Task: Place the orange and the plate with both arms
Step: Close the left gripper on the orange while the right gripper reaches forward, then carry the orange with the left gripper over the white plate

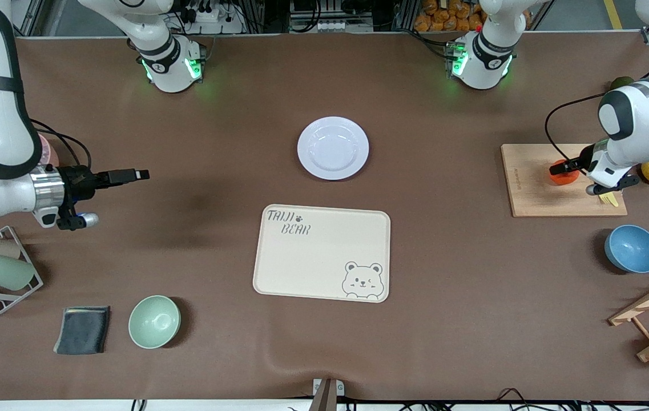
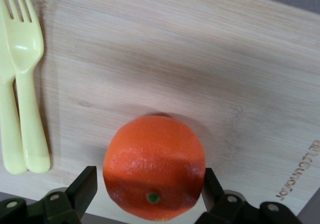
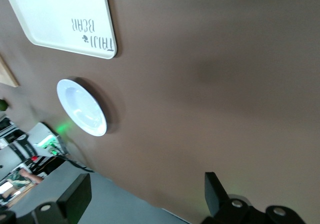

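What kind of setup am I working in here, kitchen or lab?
Likely a robotics lab staged as a kitchen: two arms bolted at a brown-covered table, tableware such as the plate and bear tray, and cables along the edge.

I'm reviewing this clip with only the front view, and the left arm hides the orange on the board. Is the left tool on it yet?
Observer: The left tool straddles the orange with one finger on each side. A sliver of gap shows at one finger, so it looks open, not clamped.
Operator: Is the orange lifted?
Observer: It appears to rest on the cutting board, with its shadow tight against it.
Operator: What's the yellow thing beside it?
Observer: A pale yellow fork and another pale yellow utensil, lying side by side on the board.
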Motion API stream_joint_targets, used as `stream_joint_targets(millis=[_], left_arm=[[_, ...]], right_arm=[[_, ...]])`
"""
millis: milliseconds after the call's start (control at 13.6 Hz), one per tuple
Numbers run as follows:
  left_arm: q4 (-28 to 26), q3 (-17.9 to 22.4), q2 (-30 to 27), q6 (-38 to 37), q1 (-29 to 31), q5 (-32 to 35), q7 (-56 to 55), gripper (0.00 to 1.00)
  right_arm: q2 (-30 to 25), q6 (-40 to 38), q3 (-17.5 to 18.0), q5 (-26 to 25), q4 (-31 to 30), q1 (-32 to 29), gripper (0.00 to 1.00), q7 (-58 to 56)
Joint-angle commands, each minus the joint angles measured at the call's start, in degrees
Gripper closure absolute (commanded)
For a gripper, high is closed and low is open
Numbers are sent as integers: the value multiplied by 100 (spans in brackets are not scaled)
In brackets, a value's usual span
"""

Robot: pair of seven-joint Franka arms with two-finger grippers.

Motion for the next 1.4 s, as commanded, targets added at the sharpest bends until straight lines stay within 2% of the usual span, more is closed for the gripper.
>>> stream_joint_targets(millis=[0,74,148,221,295,369,517,664,812,1181,1255,1328], left_arm=[[100,-65,136,71,76,142,42,43],[144,-65,163,71,76,142,42,51],[162,-74,207,71,76,142,50,65],[223,-82,225,71,59,142,50,85],[320,-91,207,27,33,142,42,99],[416,-239,138,-25,24,134,-11,100],[671,-591,-221,-620,32,37,-89,100],[1354,-1292,-364,-1610,67,-181,-353,100],[2014,-1907,-338,-2440,24,-848,-581,100],[2648,-3647,-23,-2548,-38,-965,-2512,100],[2745,-3894,92,-2540,-177,-956,-2977,100],[2833,-3966,180,-2531,-422,-956,-3434,100]], right_arm=[[142,-42,66,292,-126,-164,0,-321],[230,-50,74,363,-135,-216,0,-472],[309,-68,75,433,-135,-286,0,-569],[353,-85,75,460,-153,-330,0,-683],[362,-112,75,530,-188,-366,0,-823],[389,-121,75,600,-197,-392,0,-929],[520,-121,75,731,-205,-427,0,-1044],[678,-129,75,890,-266,-506,0,-1368],[819,-129,75,996,-311,-603,0,-1606],[890,-68,75,1207,-478,-376,0,-1695],[890,-33,75,1216,-478,-244,0,-1695],[916,37,75,1225,-487,-199,0,-1695]])
